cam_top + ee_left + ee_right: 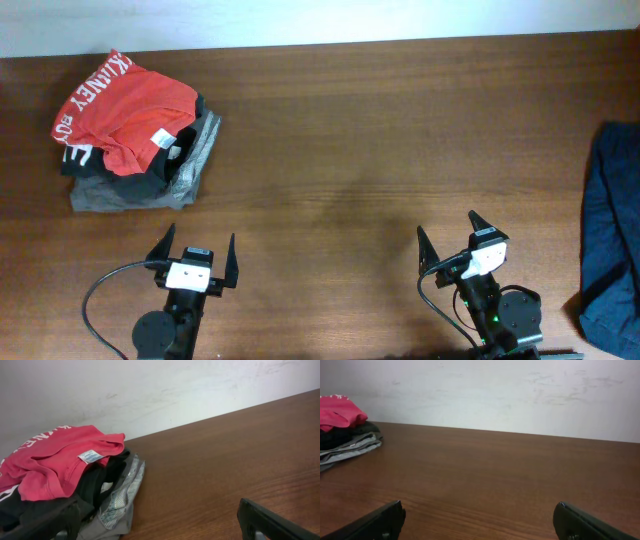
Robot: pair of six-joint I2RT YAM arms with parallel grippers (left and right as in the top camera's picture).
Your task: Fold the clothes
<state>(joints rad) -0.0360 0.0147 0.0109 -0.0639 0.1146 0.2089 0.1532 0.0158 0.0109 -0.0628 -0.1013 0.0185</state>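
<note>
The dark blue garment [612,235] lies crumpled at 3 o'clock, at the right edge of the surface [340,140]. The left fingers [163,245] at 7 o'clock and the right fingers [424,248] at 5 o'clock are spread apart and hold nothing. At 10 o'clock a red garment [125,105] lies on a grey garment [130,195].

Table [380,150]: brown wood grain, meets white wall at far edge.
Far-left cnr: clothes pile; grey garment [130,198] at btm, folded, flat on table; red garment [125,110] on top.
Right edge: navy garment [612,230], crumpled, partly out of view.
</note>
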